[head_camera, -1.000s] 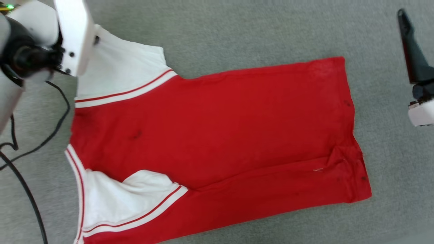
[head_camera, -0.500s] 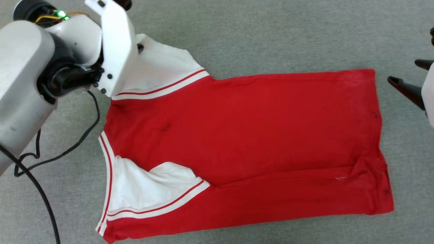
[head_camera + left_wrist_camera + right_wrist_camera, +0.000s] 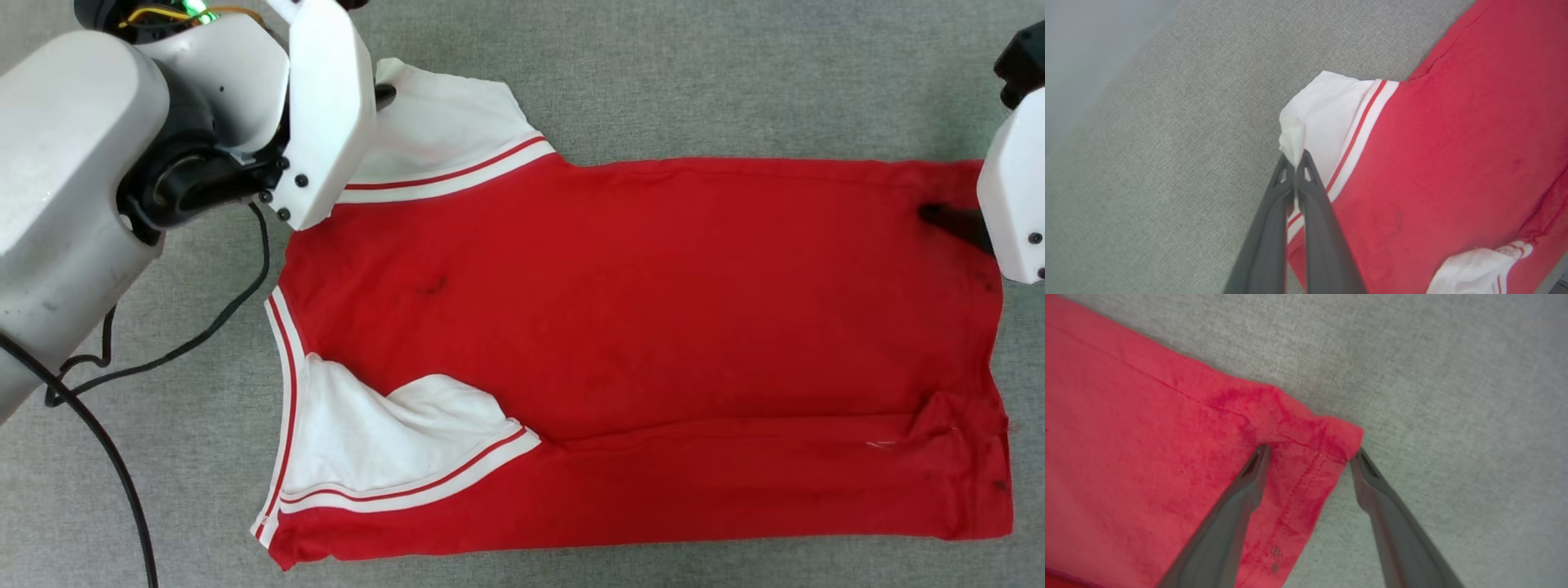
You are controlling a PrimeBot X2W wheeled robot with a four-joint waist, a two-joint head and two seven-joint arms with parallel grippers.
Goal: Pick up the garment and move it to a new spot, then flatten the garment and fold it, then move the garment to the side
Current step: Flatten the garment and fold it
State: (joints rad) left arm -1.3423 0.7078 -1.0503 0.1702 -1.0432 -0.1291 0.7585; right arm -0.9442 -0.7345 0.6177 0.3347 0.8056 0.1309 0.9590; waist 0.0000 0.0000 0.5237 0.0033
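**Entry: garment-handling station, one moment**

1. Grey carpet surface [image 3: 735, 73]. It bears everything listed and runs off every edge of the head view.
2. The garment [image 3: 653, 327]. A red T-shirt spread lengthwise across the carpet, sleeves toward the robot's left, hem toward its right. It is mostly flat, apart from one long ridge along the near side. Judged to be in the flattening stage, with both far corners attended so the cloth can be drawn taut. The neckline cannot be made out.
3. Left arm housing [image 3: 73, 163]. Its pale wrist plate covers part of the far sleeve [image 3: 441, 122] and most of the fingers there.
4. Near sleeve [image 3: 384, 441]. White, rumpled and partly folded over the red body, not yet smoothed.
5. Right gripper [image 3: 1311, 451]. Fingers spread wide and straddling the far hem corner, one tip on the cloth and the other at the cloth's edge. Nothing is pinched. Whether the tips press down cannot be told. In the head view a white casing hides all but one dark tip.
6. Left gripper [image 3: 1295, 163]. Fingers clenched on a tuft of the far sleeve's white cuff, which stands up between the tips.
7. Black cable [image 3: 266, 261]. It trails beside the collar end, clear of the cloth. Its ends are cut off.
8. Dark spot [image 3: 433, 286], on the chest. Its nature is unclear.
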